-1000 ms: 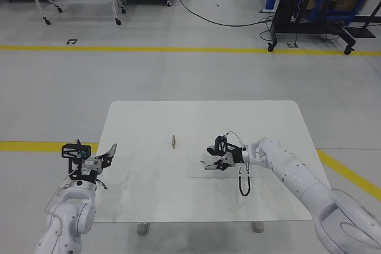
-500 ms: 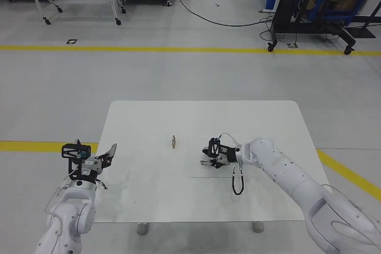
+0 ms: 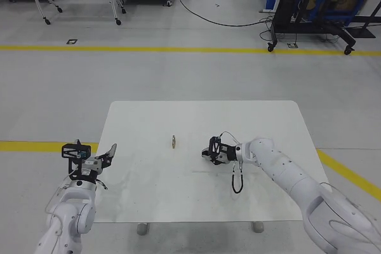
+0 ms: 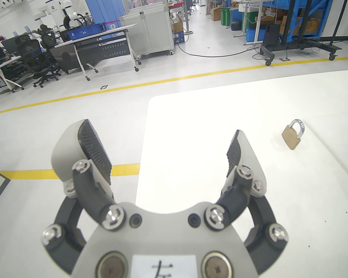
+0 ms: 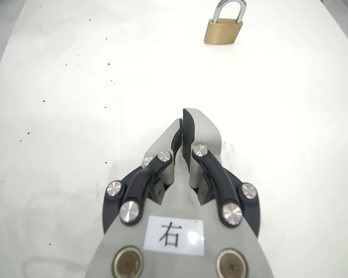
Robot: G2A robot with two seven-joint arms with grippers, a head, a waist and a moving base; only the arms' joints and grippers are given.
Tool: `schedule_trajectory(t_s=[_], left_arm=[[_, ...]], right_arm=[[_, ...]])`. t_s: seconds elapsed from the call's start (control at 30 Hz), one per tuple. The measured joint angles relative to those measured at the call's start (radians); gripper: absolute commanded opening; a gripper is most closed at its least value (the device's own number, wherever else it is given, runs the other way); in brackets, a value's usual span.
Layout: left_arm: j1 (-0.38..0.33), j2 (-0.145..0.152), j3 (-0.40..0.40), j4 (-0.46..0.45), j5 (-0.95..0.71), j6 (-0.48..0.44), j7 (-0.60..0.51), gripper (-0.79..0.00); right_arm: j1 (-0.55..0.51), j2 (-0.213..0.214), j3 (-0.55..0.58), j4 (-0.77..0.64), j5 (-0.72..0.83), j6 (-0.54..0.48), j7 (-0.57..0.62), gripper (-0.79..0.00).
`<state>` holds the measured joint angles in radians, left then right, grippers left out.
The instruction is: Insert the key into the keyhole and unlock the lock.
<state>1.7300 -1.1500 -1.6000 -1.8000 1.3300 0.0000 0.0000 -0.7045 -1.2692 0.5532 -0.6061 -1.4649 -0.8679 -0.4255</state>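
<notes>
A brass padlock (image 3: 173, 141) with a silver shackle stands upright near the middle of the white table (image 3: 254, 120). It also shows in the left wrist view (image 4: 292, 138) and the right wrist view (image 5: 224, 31). My right gripper (image 3: 206, 156) (image 5: 182, 117) hovers low over the table a short way right of the padlock, pointing at it. Its pads are pressed together on the key, which is hidden between them. My left gripper (image 3: 111, 151) (image 4: 162, 143) stands open and empty at the table's left edge, far from the lock.
A black cable loop (image 3: 236, 181) hangs from the right arm over the table. Small dark specks dot the tabletop (image 5: 75, 65). A yellow floor line (image 3: 25, 146) runs past the table's left side.
The right gripper's fingers have come together, from spread a second ago to shut now. It has shifted slightly toward the padlock. The left arm has not moved.
</notes>
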Motion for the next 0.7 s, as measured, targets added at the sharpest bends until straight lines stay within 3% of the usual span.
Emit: schedule_trajectory(t_s=[0.23,0.7], left_arm=[[0.0,0.0,0.0,0.0,0.0,0.0,0.0,0.0],[0.0,0.0,0.0,0.0,0.0,0.0,0.0,0.0]], right_arm=[[-0.006,0.028,0.047,0.012,0.005,0.009,-0.12,-0.785],[-0.007,0.028,0.047,0.012,0.007,0.009,-0.121,-0.785]])
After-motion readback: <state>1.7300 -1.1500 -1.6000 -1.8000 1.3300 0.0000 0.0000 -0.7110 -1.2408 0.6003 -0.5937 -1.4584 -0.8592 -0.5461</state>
